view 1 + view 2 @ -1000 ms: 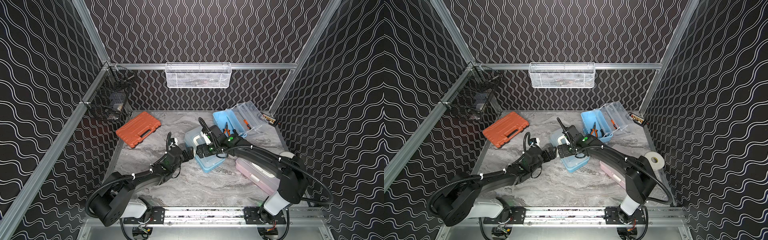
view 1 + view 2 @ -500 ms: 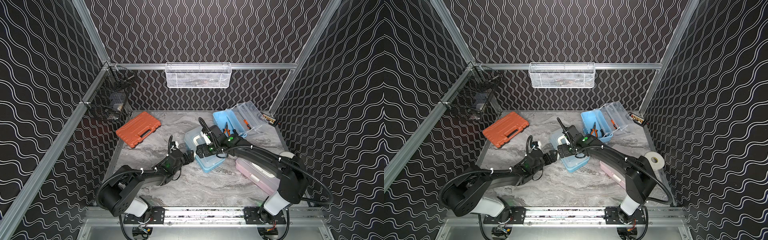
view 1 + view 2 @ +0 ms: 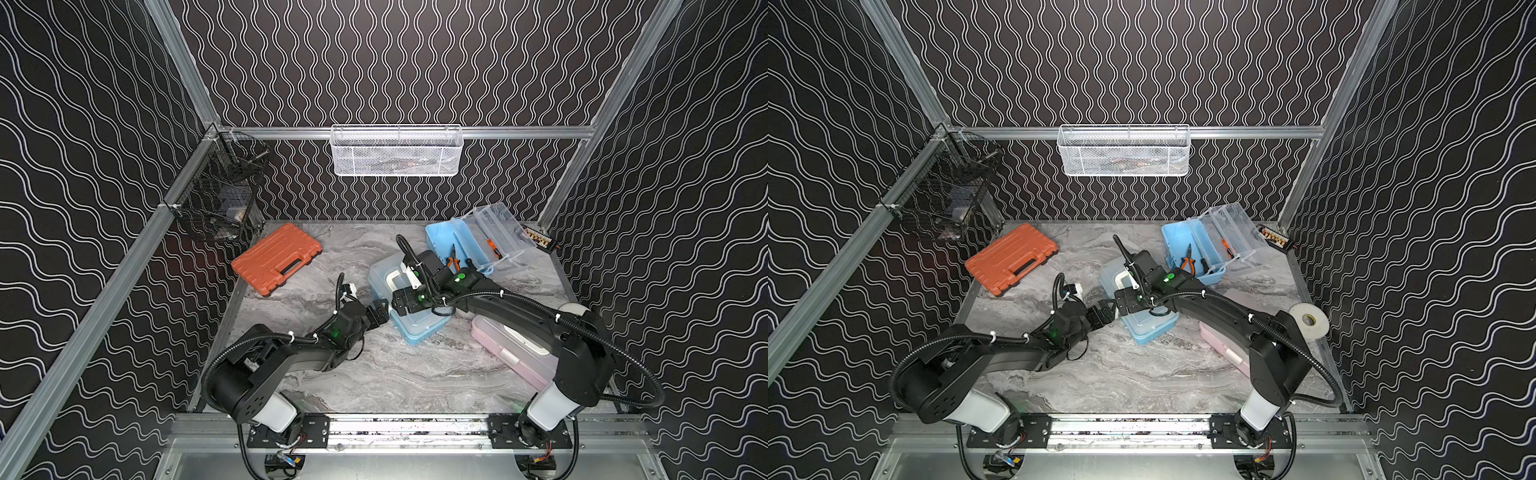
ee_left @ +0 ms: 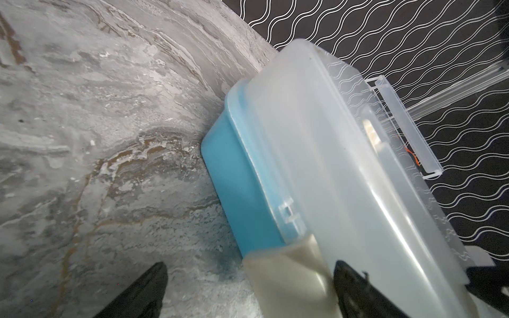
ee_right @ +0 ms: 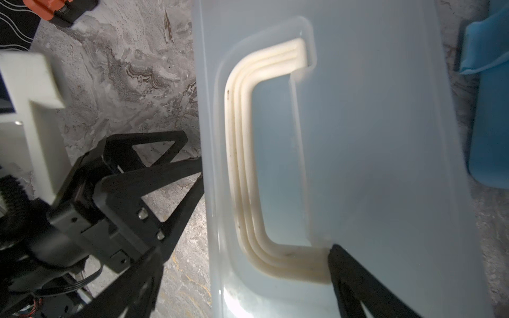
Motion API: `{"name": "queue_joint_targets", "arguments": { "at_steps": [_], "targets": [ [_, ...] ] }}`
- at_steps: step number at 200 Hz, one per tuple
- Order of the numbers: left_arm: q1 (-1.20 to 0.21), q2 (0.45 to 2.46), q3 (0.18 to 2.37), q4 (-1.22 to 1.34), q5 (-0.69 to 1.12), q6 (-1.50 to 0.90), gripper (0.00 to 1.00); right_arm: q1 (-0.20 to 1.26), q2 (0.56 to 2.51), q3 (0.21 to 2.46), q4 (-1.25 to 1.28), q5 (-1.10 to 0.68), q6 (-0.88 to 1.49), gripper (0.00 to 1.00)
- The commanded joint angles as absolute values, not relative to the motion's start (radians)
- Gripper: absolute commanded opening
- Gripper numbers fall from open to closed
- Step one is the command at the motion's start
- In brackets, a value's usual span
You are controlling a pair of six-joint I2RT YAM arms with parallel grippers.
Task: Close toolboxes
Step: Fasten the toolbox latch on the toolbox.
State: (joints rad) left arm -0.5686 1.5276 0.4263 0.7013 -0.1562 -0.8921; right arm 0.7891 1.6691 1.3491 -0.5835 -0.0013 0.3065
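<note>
A light-blue toolbox (image 3: pixel 415 328) with a clear lid (image 5: pixel 371 137) lying down and a white handle (image 5: pixel 242 165) sits mid-table. My left gripper (image 3: pixel 380 316) is open at its left side, and the box's pale latch (image 4: pixel 289 275) lies between the fingers (image 4: pixel 148 289). My right gripper (image 3: pixel 397 300) is open over the lid, straddling its left edge by the handle. A second light-blue toolbox (image 3: pixel 451 243) stands open at the back right, with pliers inside and its clear lid (image 3: pixel 498 232) thrown back. A pink toolbox (image 3: pixel 511 353) lies at the right, partly under the right arm.
An orange ribbed case (image 3: pixel 276 257) lies at the back left. A black wire basket (image 3: pixel 220 195) hangs on the left rail and a white mesh basket (image 3: pixel 397 151) on the back rail. A tape roll (image 3: pixel 1308 320) and a bit holder (image 3: pixel 538 240) sit by the right wall.
My left gripper has moved a little lower beside the middle toolbox while its elbow folded back. The right arm has not moved.
</note>
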Motion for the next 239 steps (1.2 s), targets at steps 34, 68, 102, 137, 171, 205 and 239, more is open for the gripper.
{"name": "queue_joint_targets", "arguments": {
  "at_steps": [34, 68, 102, 137, 171, 205, 239],
  "targets": [
    [-0.568, 1.488, 0.449, 0.473, -0.154, -0.875, 0.97, 0.785, 1.688, 1.396, -0.643, 0.0, 0.313, 0.93],
    [-0.568, 1.447, 0.428, 0.389, -0.191, -0.846, 0.97, 0.785, 1.717, 1.421, -0.656, -0.007, 0.314, 0.93],
    [-0.568, 1.465, 0.413, 0.406, -0.193, -0.834, 0.97, 0.786, 1.754, 1.457, -0.674, -0.012, 0.308, 0.93],
    [-0.569, 1.518, 0.421, 0.457, -0.183, -0.836, 0.97, 0.785, 1.781, 1.474, -0.68, -0.018, 0.299, 0.89],
    [-0.568, 1.537, 0.452, 0.453, -0.178, -0.822, 0.97, 0.784, 1.795, 1.47, -0.679, -0.038, 0.299, 0.82],
    [-0.568, 1.536, 0.46, 0.429, -0.194, -0.811, 0.97, 0.785, 1.787, 1.461, -0.681, -0.026, 0.298, 0.82],
    [-0.566, 1.55, 0.466, 0.441, -0.198, -0.796, 0.98, 0.784, 1.785, 1.45, -0.683, -0.026, 0.296, 0.81]
  ]
}}
